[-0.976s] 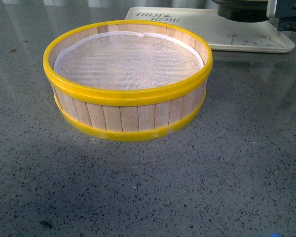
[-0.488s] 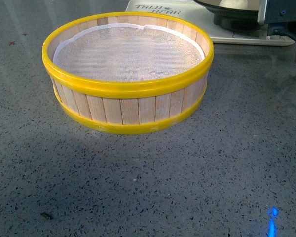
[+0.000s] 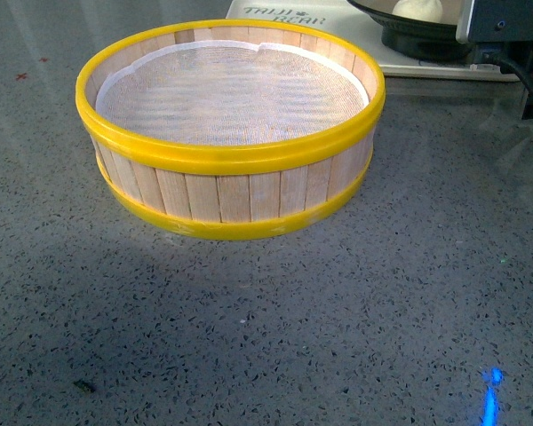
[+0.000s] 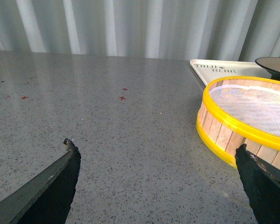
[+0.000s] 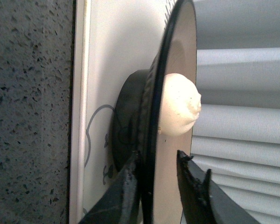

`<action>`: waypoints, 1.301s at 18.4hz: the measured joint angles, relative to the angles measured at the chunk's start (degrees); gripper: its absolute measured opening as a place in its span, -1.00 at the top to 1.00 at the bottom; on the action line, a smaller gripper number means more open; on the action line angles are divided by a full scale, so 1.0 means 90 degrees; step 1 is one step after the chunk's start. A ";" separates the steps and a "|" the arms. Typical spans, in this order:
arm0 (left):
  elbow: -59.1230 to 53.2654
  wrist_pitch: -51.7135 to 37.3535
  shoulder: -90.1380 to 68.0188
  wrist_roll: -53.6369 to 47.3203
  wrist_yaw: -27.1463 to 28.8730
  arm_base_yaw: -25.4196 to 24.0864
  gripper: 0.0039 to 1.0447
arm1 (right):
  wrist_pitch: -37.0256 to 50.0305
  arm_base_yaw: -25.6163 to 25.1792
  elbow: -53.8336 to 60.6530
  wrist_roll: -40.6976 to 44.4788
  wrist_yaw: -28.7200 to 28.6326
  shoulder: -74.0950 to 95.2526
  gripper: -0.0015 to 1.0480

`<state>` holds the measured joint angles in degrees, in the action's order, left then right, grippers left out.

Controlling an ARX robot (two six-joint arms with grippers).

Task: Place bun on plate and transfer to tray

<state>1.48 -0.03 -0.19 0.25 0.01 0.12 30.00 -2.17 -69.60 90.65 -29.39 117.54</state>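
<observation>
Front view: the steamer basket stands empty on the grey speckled counter, only its white cloth liner inside. Behind it, at the far right, the plate sits over the tray with the bun already on it. The right arm's housing is at the plate's near-right edge; from here I cannot tell whether the foot rests on the tray or hangs just above it.

Left wrist view: the left gripper is spread wide, nothing between its two dark fingers, bare counter ahead of it. The basket lies just beside one finger, with the tray and a sliver of the plate beyond (well out of this pincer's reach).

Right wrist view: the right gripper is clamped on the plate's black rim, one finger under it and one on the beige inside. The bun sits on the plate's inside just past the fingertips, its pleated top showing. The dark foot is close against the tray, over the bear drawing; touching or a hair off, I cannot say.

Progress, as I judge it: bun on plate is done, plate is over the tray. What is left is to settle it flat, let go of the rim and back the arm away.
</observation>
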 joint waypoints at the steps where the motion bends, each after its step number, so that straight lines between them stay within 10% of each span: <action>1: 0.0000 0.0000 0.0000 0.0000 0.0000 0.0000 -0.88 | 0.0107 0.0019 0.0155 -0.0119 -0.0053 -0.0100 0.19; 6: 0.0000 0.0000 0.0000 0.0000 0.0000 0.0000 -0.88 | 0.0017 0.0102 0.1287 -0.2506 0.0185 -0.1996 -0.85; 9: 0.0000 0.0000 0.0000 0.0000 0.0000 0.0000 -0.88 | 0.0622 0.0046 0.2144 -0.5455 0.0806 -0.3419 -0.83; 12: 0.0000 0.0000 0.0000 0.0000 0.0012 0.0000 -0.88 | 0.1297 0.0228 0.3356 -0.8884 0.3206 -0.4017 -0.27; 19: 0.0000 0.0000 0.0000 0.0000 0.0002 0.0000 -0.88 | 0.1945 0.0243 0.5421 -0.9950 0.3259 -0.5401 0.88; 24: 0.0000 0.0000 0.0000 0.0000 0.0002 0.0000 -0.88 | 0.1926 0.0240 0.6402 -0.9984 0.3262 -0.6409 0.97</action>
<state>1.48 -0.03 -0.19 0.25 0.03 0.12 47.33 -0.01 -11.99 0.80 -0.03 59.86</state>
